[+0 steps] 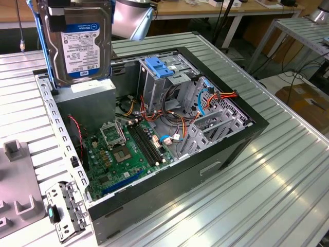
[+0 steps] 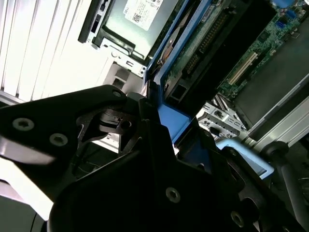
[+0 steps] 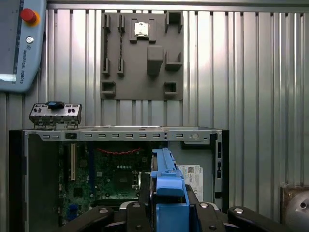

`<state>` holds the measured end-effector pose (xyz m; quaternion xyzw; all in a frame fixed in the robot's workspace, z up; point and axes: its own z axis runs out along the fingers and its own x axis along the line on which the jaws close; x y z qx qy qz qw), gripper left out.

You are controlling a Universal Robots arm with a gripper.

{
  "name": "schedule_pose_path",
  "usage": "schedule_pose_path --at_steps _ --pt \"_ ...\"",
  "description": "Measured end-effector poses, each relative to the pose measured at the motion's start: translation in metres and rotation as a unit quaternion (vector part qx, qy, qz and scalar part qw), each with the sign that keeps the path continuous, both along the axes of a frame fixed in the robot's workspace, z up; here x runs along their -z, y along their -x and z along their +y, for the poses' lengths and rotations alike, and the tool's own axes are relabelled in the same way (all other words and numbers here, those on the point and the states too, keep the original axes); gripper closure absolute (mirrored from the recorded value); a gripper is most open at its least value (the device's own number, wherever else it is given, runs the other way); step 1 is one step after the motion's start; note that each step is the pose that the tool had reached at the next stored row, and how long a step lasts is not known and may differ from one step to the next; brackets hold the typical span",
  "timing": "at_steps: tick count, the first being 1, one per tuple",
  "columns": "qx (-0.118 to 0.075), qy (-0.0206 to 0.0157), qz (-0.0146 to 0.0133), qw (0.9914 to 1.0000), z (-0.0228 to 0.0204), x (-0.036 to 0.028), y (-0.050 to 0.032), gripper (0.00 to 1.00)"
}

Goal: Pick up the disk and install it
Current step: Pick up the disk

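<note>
Closest to both wrist cameras is the pincer (image 3: 169, 218), its black jaws closed on the blue carrier rail of the disk (image 3: 165, 176) and gripping it edge-on. In the exterior view the disk (image 1: 79, 41) hangs upright at the far left, label facing the camera. It is raised over the grey power supply box (image 1: 85, 98) in the far left corner of the open computer case (image 1: 205, 170). The green motherboard (image 1: 128, 149) lies on the case floor. To its right, further back, stands a metal drive cage (image 1: 164, 82) topped with a blue latch. The case rests on a ribbed metal surface (image 1: 272, 195). A small metal bracket (image 1: 64, 211) lies just beside the case's near left corner, and a grey fixture plate (image 3: 140, 72) sits close beside it.
</note>
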<state>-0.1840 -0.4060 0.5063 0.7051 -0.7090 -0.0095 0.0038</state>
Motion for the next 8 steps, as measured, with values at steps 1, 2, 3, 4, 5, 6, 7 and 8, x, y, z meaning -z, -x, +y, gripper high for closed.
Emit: schedule_pose_path --at_steps 1,2,3,4,5,6,7,8 --pt "0.000 0.0000 0.0000 1.00000 -0.0001 0.0002 -0.0014 0.63" --pt "0.000 0.0001 0.0000 1.00000 -0.0003 0.0004 -0.0040 0.63" --pt "0.000 0.0001 0.0000 1.00000 -0.0004 0.0006 -0.0059 0.63" --pt "0.000 0.0002 0.0000 1.00000 -0.0011 0.0016 -0.0159 0.63" --pt "0.000 0.0002 0.0000 1.00000 -0.0016 0.0025 -0.0301 0.63" --pt "0.000 0.0002 0.0000 1.00000 -0.0016 0.0025 -0.0309 0.63" --pt "0.000 0.0002 0.0000 1.00000 -0.0016 0.0024 -0.0310 0.63" --pt "0.000 0.0002 0.0000 1.00000 -0.0016 0.0025 -0.0310 0.63"
